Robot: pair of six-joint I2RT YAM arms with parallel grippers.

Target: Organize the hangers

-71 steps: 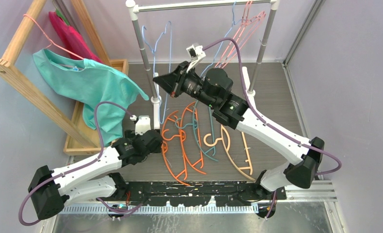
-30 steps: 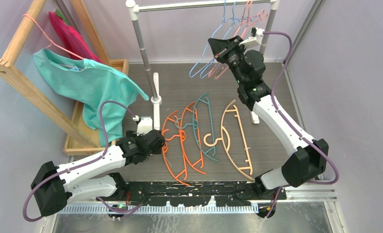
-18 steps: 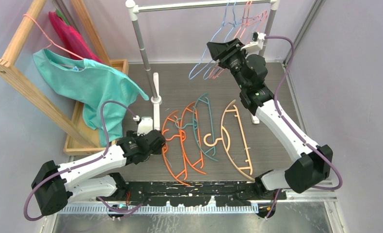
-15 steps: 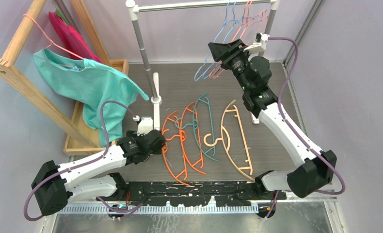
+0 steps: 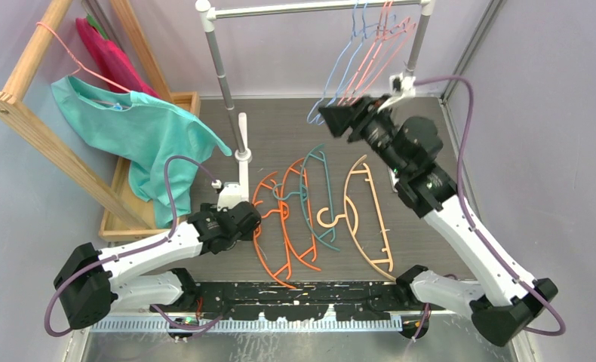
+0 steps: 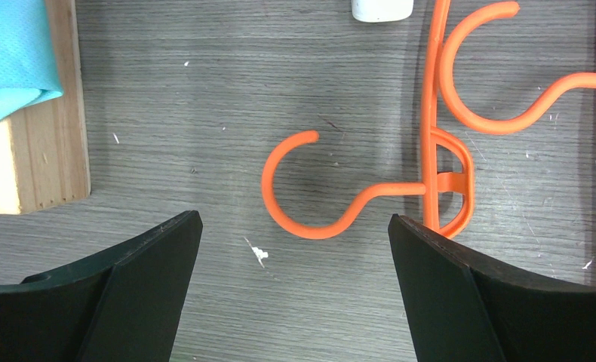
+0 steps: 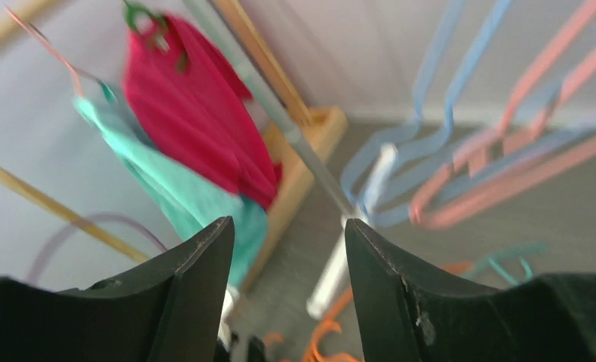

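Your right arm is near the rail [image 5: 295, 9], where light-blue wire hangers [image 5: 340, 64] hang beside pink wire hangers [image 5: 374, 49]. From above, the right pincer [image 5: 327, 118] points left below them; the left arm reaches forward and low, with the left pincer [image 5: 251, 219] at the orange hangers [image 5: 276, 230], which lie on the table [image 5: 280, 132] with a teal hanger [image 5: 315, 200] and a tan hanger [image 5: 370, 226]. On the left wrist, the jaws are apart, either side of an orange hook [image 6: 310, 188], untouched. On the right wrist, the jaws are apart and empty, with the wire hangers blurred beyond.

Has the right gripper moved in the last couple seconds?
Yes. The right gripper moved right, from beside the rack's left post over to the wire hangers at the rail's right end.
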